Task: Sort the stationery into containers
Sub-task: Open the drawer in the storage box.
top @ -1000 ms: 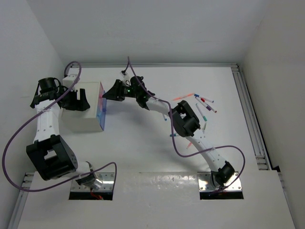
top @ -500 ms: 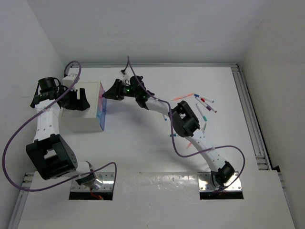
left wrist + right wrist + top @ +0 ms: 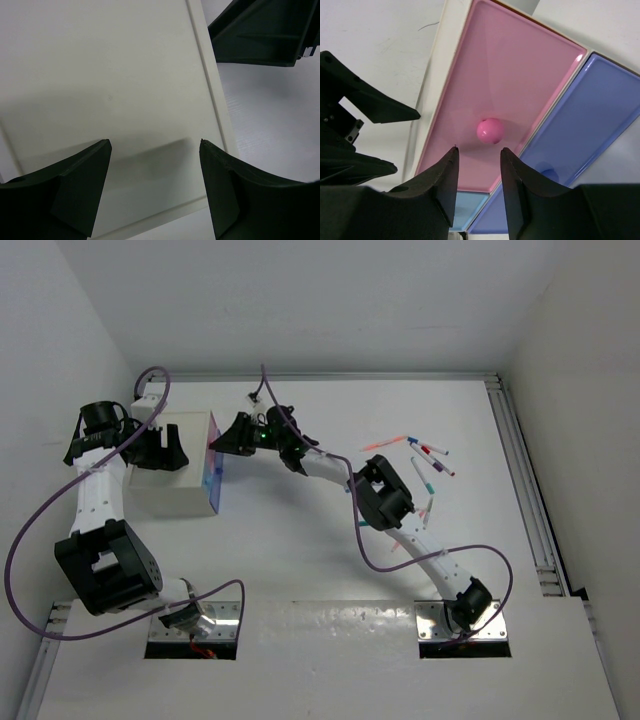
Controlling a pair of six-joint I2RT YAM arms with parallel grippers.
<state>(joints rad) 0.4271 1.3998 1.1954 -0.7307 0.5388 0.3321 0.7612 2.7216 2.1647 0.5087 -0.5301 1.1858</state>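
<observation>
Several pens and markers [image 3: 425, 453] lie loose on the table at the right. The pink drawer [image 3: 495, 90] and the blue drawer [image 3: 585, 130] sit in the white cabinet [image 3: 175, 480], their fronts facing right [image 3: 213, 468]. My right gripper [image 3: 479, 149] is open, its fingertips just short of the pink drawer's round pink knob [image 3: 490, 130]; in the top view it [image 3: 224, 437] is at the cabinet's right face. My left gripper [image 3: 155, 145] is open over the cabinet's white top [image 3: 100, 75], shown in the top view [image 3: 163, 452] too.
A light blue drawer front [image 3: 470, 205] lies below the pink one. More pens [image 3: 428, 508] lie beside the right arm's forearm. A metal rail [image 3: 525, 490] runs along the table's right edge. White walls enclose the back and sides.
My right gripper has moved a little left, closer to the drawer fronts. The left arm has not moved.
</observation>
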